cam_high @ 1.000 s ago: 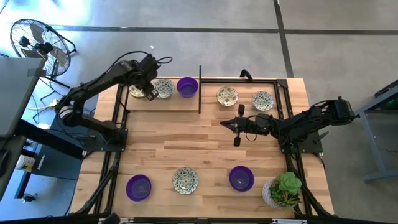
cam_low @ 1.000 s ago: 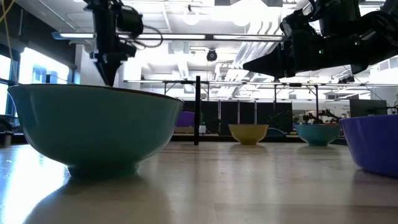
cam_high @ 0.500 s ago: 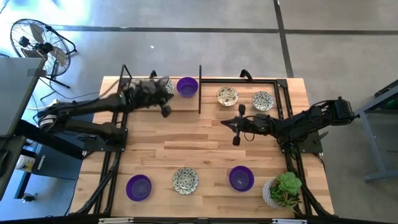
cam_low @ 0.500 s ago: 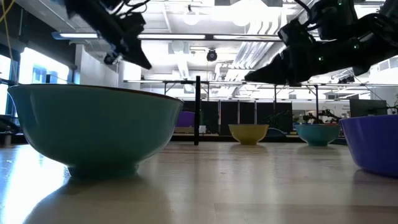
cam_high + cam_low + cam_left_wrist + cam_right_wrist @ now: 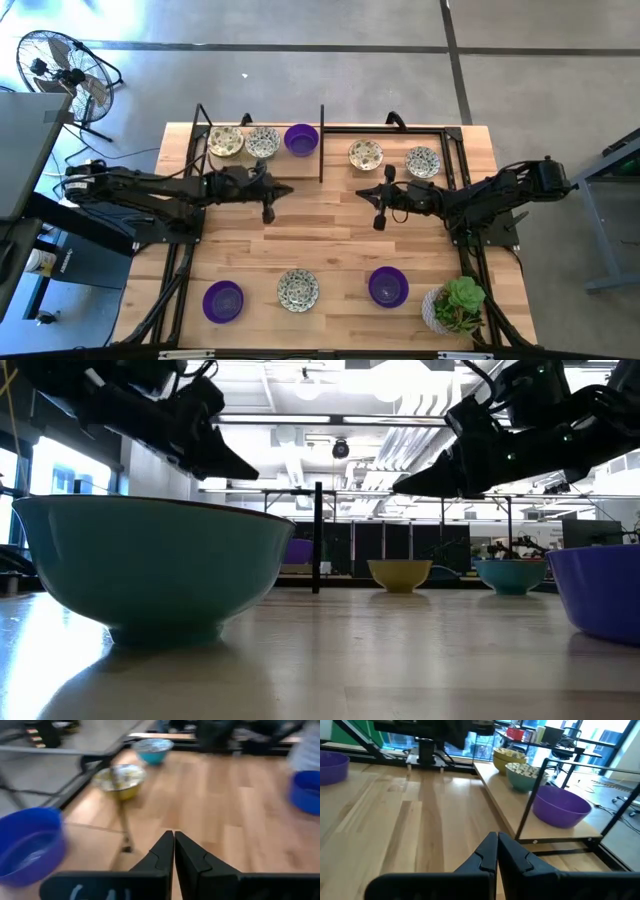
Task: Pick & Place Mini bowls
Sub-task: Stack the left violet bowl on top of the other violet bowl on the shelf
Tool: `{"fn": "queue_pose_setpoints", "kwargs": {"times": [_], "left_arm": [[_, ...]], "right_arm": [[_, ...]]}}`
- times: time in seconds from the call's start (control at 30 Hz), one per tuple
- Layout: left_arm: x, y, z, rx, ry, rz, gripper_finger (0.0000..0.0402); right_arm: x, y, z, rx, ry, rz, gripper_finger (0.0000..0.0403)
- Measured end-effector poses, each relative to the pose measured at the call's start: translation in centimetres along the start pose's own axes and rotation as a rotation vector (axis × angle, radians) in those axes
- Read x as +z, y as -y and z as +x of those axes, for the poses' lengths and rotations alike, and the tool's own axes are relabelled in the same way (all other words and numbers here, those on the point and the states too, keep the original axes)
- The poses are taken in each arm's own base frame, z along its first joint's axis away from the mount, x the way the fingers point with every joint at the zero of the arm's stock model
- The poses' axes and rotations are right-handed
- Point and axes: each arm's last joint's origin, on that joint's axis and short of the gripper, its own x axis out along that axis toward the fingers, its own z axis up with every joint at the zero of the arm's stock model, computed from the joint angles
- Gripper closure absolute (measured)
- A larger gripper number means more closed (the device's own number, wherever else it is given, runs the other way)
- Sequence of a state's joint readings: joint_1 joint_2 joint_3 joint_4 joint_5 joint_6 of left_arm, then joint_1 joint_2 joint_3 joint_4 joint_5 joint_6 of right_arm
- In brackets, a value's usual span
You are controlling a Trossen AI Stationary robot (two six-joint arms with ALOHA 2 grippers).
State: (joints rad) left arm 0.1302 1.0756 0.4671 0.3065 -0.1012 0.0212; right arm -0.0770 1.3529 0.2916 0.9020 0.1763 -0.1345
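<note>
Left fingers: the left gripper (image 5: pixel 268 213) has its fingers pressed tip to tip with nothing between them, hanging above bare wood near the table's middle.
Right fingers: the right gripper (image 5: pixel 379 222) is likewise closed on nothing, facing the left one across the middle.
Placed bowls: behind the left fingers, on the raised board (image 5: pixel 240 167), sit two speckled bowls (image 5: pixel 226 142) (image 5: pixel 263 141) and a purple bowl (image 5: pixel 301 139), side by side.
Beyond the divider: past the upright post (image 5: pixel 322 145), nearer the right fingers, two more speckled bowls (image 5: pixel 366 154) (image 5: pixel 422 161) rest on the table.
Bowls to fetch: at the near edge, well apart from both grippers, stand a purple bowl (image 5: pixel 223 300), a speckled bowl (image 5: pixel 298 289) and another purple bowl (image 5: pixel 388 286).
Step in hand: probably reaching for the next bowl; the near-left purple one lies closest to the left arm.
Doing it well: open the fingers wide before descending, straddle one wall of the rim instead of the whole bowl, and come straight down so the glossy side does not skid.
Hazard: the potted plant (image 5: pixel 455 305) crowds the near-right corner; keep the right arm's path clear of it.
</note>
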Motion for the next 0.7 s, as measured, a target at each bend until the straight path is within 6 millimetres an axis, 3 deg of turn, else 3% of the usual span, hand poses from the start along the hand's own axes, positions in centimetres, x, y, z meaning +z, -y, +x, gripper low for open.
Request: {"fn": "queue_pose_setpoints", "kwargs": {"times": [0.3, 0.7], "left_arm": [[1.3, 0.8, 0.1, -0.078, -0.054, -0.005, 0.0392], [3.6, 3.1, -1.3, -0.153, -0.383, -0.017, 0.0392]], "right_arm": [[0.0, 0.2, 0.1, 0.022, 0.002, 0.026, 0.0403], [-0.3, 0.2, 0.0, 0.026, -0.027, 0.02, 0.0403]]}}
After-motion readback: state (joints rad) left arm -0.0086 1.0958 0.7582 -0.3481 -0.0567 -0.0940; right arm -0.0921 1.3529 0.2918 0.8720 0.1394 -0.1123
